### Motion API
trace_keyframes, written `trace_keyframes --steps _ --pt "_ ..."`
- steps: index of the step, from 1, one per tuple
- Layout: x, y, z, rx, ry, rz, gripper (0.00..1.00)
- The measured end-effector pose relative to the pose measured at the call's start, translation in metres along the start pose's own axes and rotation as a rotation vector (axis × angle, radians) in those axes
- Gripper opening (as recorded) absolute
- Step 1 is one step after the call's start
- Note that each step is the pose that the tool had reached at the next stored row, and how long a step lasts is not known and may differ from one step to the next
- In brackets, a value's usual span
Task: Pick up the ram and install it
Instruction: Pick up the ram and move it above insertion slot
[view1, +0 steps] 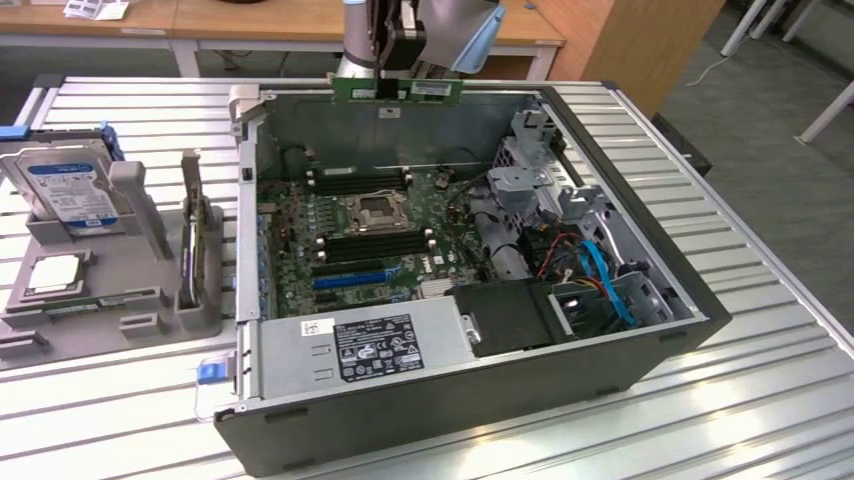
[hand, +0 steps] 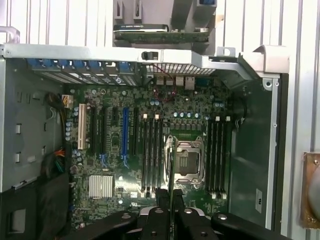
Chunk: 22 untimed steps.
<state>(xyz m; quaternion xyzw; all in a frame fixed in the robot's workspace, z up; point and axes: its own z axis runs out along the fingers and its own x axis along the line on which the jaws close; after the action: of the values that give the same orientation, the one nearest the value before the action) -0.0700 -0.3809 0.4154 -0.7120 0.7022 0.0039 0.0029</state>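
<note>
The ram (view1: 430, 92) is a long, narrow green board with small dark chips and pale labels. It is level and long side across, and the gripper (view1: 388, 87) is clamped on its middle. In the exterior view it hangs at the height of the far rim of the open computer case (view1: 667, 300), well clear of the board below. In the wrist view it shows edge-on as a thin dark line (hand: 171, 197) between the black fingers (hand: 156, 220), with the motherboard (hand: 150, 135) spread underneath and the empty processor socket (hand: 187, 160) roughly below it. The pick-up looks done, since the stick is off its holder and in the air. The install is not done, because nothing is seated yet. The black memory slots on either side of the socket (view1: 358, 180) (view1: 378, 245) look empty, as far as can be told, and the stick is near none of them. Nearer the camera in the exterior view is the power supply (view1: 360, 345). Outside the case, on the exterior view's left, a grey holder (view1: 134, 215) carries the blue-labelled hard drive (view1: 67, 190) and the square silver processor chip (view1: 56, 272). All of it rests on a slatted metal table (view1: 761, 330).
</note>
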Motion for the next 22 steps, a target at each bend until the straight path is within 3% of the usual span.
trace_keyframes --steps 22 --pt "0.000 0.0004 0.0371 0.0000 0.0003 0.007 0.14"
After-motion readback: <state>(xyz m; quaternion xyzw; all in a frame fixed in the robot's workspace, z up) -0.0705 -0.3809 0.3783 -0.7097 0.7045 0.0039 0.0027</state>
